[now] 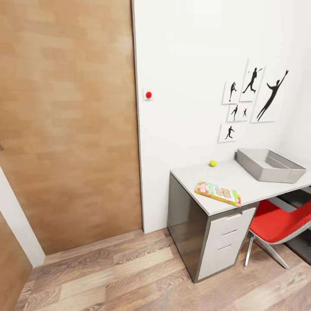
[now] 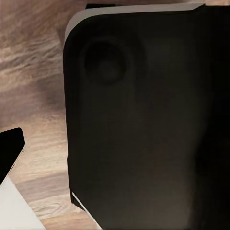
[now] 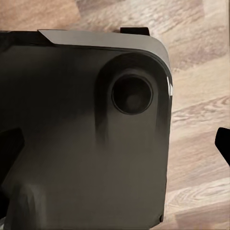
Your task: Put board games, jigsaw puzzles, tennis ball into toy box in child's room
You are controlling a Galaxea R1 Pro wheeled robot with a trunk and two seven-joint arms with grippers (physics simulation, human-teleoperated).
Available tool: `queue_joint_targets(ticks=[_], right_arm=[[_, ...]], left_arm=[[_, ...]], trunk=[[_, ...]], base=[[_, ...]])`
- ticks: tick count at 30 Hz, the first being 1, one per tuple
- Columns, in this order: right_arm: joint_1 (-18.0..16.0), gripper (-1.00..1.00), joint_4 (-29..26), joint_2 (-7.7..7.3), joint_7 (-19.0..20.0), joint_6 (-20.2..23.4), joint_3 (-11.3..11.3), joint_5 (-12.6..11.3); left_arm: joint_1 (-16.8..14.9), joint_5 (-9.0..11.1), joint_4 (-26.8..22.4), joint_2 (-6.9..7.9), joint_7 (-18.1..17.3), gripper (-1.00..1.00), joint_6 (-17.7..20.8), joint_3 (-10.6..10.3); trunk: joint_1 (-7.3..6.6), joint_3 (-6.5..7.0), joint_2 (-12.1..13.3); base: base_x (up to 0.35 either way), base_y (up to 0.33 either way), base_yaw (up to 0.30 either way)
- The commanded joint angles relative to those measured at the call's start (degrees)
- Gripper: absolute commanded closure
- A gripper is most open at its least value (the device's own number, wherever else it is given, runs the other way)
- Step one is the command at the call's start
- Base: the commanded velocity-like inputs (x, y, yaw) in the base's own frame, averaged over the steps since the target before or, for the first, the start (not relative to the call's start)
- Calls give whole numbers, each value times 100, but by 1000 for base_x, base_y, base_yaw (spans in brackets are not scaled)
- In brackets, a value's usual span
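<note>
Early days: the tennis ball and one board game sit on the table, toy box seemingly empty, gripper states impossible to tell.

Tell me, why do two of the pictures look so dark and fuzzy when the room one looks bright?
Head view: evenly bright, wide-angle, so the door edge leans; tennis ball and board game on the table look fairly sharp. Left wrist view: a close dark robot part looks soft, with wood floor beside it. Right wrist view: the same, slightly smeared.
</note>
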Motion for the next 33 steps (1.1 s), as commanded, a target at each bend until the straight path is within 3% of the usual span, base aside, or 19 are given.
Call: queue_joint_targets(ticks=[1,22,29,33], right_arm=[[-3,-100,-2,1,1,7,-2,-4],[-320,-100,-19,-419,-13,138,-28,-54],[-733,-100,-87,-608,-6,535,-29,-178],[-1248,-100,-119,-707,-4,975,-29,-339]], left_arm=[[-1,8,-3,0,1,-100,-1,6],[-736,344,-21,-95,6,-100,51,147],[-1127,375,-21,-221,4,-100,261,153],[-1581,384,-22,-365,15,-100,676,155]], trunk=[[0,-6,-3],[0,-6,-3],[0,-6,-3],[0,-6,-3]], base=[[0,0,-287],[0,0,-287],[0,0,-287],[0,0,-287]])
